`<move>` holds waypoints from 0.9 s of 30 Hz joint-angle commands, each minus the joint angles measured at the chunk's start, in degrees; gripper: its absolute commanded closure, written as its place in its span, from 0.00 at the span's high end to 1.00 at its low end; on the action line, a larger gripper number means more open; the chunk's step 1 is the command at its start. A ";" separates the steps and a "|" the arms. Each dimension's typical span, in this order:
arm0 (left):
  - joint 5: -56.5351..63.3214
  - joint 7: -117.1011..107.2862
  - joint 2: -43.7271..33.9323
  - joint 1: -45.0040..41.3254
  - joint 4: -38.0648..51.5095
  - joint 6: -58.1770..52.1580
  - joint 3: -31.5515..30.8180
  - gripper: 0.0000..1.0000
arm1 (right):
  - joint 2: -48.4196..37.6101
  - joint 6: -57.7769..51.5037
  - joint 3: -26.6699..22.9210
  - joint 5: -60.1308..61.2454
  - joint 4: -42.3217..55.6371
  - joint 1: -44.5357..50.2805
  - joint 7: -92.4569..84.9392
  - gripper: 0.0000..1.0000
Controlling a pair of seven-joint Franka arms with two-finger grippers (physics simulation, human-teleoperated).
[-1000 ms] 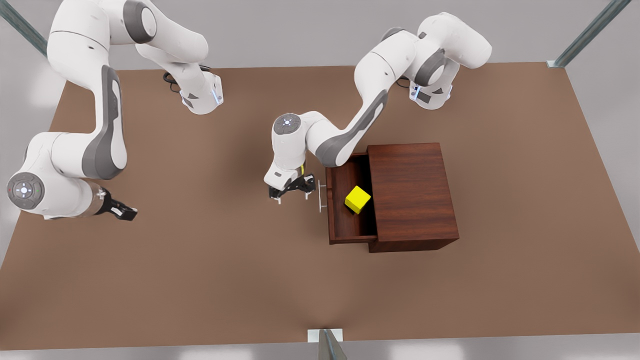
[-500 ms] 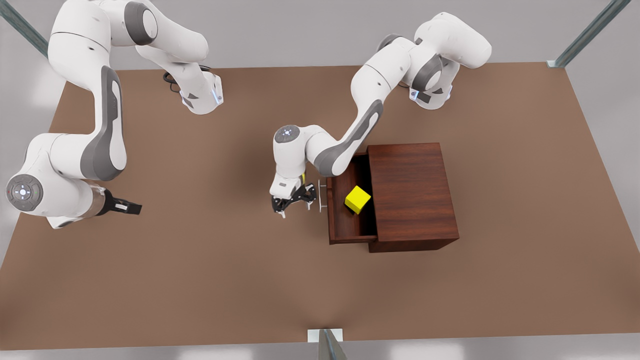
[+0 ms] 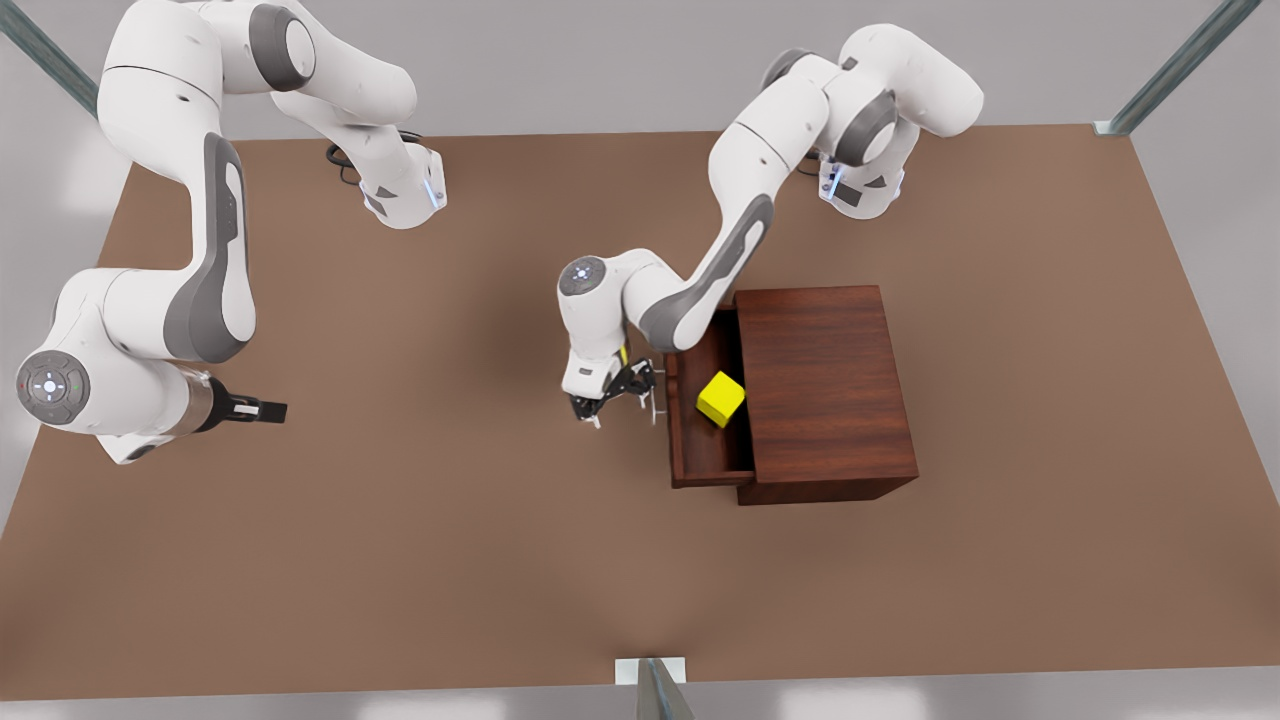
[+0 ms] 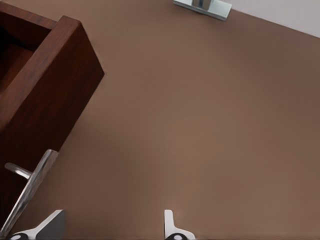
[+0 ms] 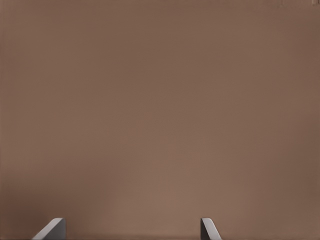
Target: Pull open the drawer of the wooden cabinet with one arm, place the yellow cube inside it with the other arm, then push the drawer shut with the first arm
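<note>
The wooden cabinet point(image 3: 825, 390) stands right of the table's middle in the front view. Its drawer point(image 3: 708, 452) sticks out partway toward the front view's left, and the yellow cube point(image 3: 720, 398) lies tilted inside it. My left gripper point(image 3: 612, 395) is open right at the silver bar handle point(image 3: 655, 396). In the left wrist view the handle point(image 4: 30, 187) lies against one fingertip point(image 4: 52, 222), with the drawer front point(image 4: 45, 90) beside it and the left gripper point(image 4: 110, 231) holding nothing. My right gripper point(image 3: 262, 409) waits open at the front view's far left, over bare table point(image 5: 160, 120).
Both arm bases sit at the table's far edge point(image 3: 400, 195) point(image 3: 860, 190). A metal bracket point(image 3: 650, 672) is fixed at the near edge, also seen as a bracket point(image 4: 202, 6) in the left wrist view. Open brown tabletop point(image 3: 450, 520) surrounds the cabinet.
My left gripper has moved toward the cabinet, reached the handle and pushed the drawer partly in; the cube rode along with it. The right gripper has barely shifted.
</note>
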 commanded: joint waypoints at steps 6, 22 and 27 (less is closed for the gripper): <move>0.13 -0.26 -3.02 -0.05 -4.82 -0.32 0.19 1.00 | -0.07 -0.03 0.00 -0.06 0.03 0.00 -4.94 1.00; 0.40 -0.08 -9.79 3.29 -14.66 -3.04 0.54 1.00 | -0.07 -0.21 0.00 -0.06 0.03 0.00 -4.94 1.00; 0.40 0.97 -11.81 4.34 -17.92 -3.31 0.80 1.00 | -0.07 -0.21 0.00 -0.06 0.03 0.00 -4.94 1.00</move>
